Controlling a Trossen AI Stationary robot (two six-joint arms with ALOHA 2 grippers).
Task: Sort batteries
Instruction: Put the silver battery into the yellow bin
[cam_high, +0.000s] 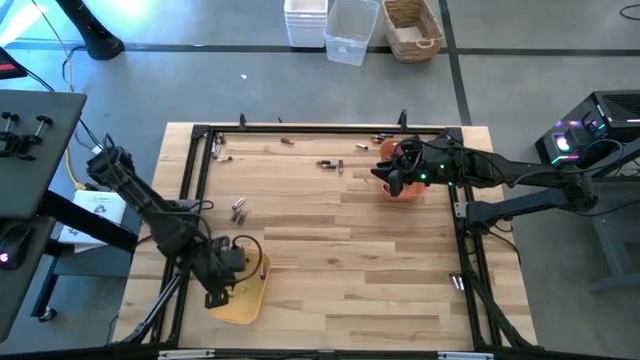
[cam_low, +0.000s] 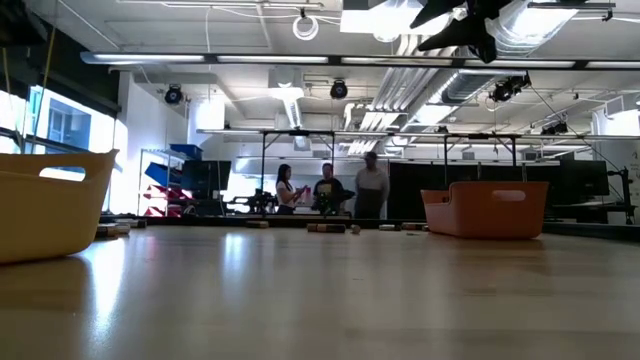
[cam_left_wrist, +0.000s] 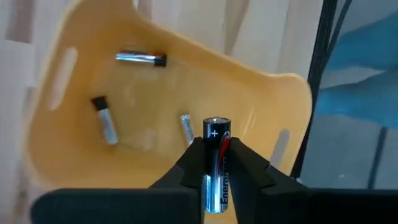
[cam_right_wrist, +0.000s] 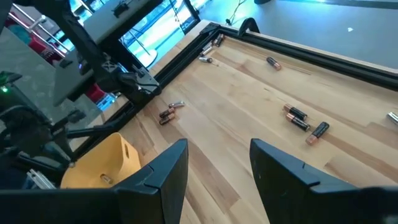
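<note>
- My left gripper (cam_left_wrist: 214, 163) was clamped on one dark cylindrical battery with a silver cap (cam_left_wrist: 216, 165), its plus end sticking out past my fingertips.
- That held cell hung directly above the pale yellow oblong plastic tray (cam_left_wrist: 292, 102), with its long axis running along my fingers and pointing down into the tray's hollow.
- Three more silvery-grey batteries lay flat on the tray floor beneath it: one near the far wall (cam_left_wrist: 141, 58), one to the side (cam_left_wrist: 105, 120), and one (cam_left_wrist: 186, 129) just beside the held cell's tip.
- The drop looked to turn on that one relation: the cell was already inside the tray's outline, so letting my fingers part should be enough, I judged.
- Seen from above, my left arm (cam_high: 160, 215) reached from the table's left edge and bent down over the yellow tray (cam_high: 248, 300), at the near left corner of the wooden table (cam_high: 330, 270).
- My right gripper (cam_right_wrist: 214, 168) had its fingers apart and held nothing; in the overhead view it (cam_high: 392, 178) hovered over the orange plastic tray (cam_high: 408, 193), well apart from the yellow tray.
- Loose batteries (cam_high: 239, 209) lay on the bare wood between the two trays, nearer the yellow one, with others (cam_high: 330, 164) just beside the orange tray.
</note>
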